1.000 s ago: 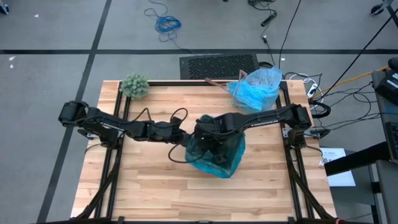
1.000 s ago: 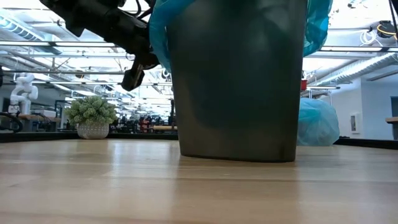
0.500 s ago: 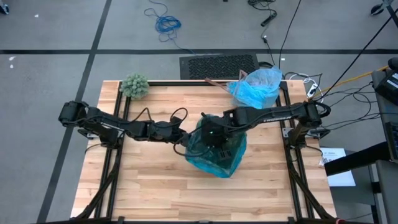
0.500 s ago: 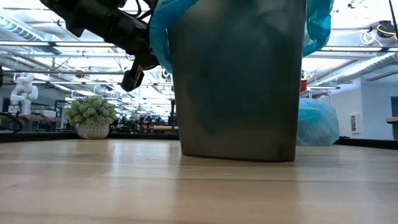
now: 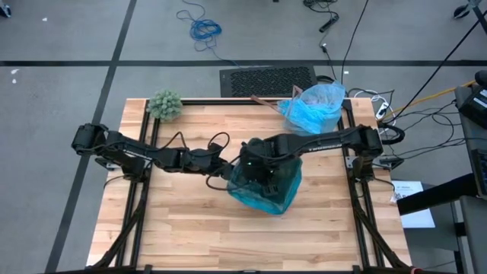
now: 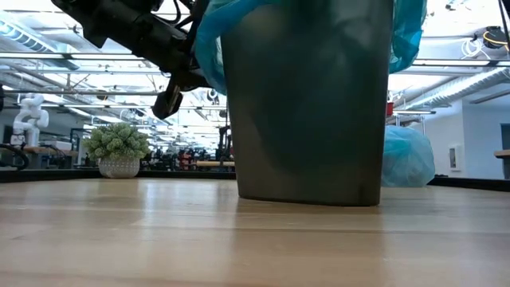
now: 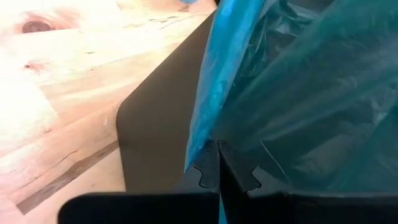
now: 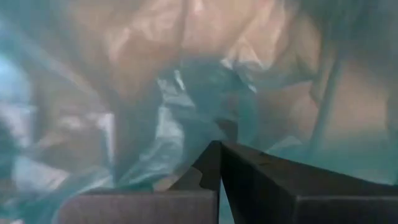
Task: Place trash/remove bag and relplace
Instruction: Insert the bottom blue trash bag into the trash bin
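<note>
Two grippers work at the dark bin [image 5: 266,183] in the middle of the table [image 5: 183,236]: the left gripper [image 7: 219,163], jaws pressed together, pinches the teal liner [image 7: 298,93] at the bin's left rim, while the right gripper [image 8: 219,155], jaws also together, reaches down inside the liner. The filled light-blue bag [image 5: 312,108] sits at the far right of the table, well apart from the bin. A risk is that the right gripper drags the thin liner inward, pulling it off the rim or tilting the bin.
</note>
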You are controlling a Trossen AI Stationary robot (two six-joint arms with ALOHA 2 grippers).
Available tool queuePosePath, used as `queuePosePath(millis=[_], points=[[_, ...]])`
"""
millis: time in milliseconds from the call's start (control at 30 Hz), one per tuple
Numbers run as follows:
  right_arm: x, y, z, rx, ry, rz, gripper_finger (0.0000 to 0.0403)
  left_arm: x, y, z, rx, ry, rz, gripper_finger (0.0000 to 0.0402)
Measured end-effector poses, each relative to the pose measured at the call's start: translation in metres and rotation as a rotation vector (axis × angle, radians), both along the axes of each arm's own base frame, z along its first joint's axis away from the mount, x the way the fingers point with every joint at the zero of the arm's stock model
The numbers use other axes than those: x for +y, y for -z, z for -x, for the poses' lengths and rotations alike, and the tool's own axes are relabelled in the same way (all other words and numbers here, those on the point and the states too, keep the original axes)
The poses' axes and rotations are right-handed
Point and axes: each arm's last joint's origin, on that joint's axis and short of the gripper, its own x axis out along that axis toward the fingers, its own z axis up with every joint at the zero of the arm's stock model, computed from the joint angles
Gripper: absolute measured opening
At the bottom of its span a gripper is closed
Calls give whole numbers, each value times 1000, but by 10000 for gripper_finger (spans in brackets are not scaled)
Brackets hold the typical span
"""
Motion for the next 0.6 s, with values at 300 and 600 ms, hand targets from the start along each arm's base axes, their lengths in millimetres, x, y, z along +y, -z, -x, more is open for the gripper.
queuePosePath(millis=[300, 600], points=[[13, -60, 10, -187, -25, 12, 0, 0, 0, 0, 1, 1, 0, 0], [5, -95, 15, -289, 38, 144, 0, 0, 0, 0, 1, 6, 2, 0]])
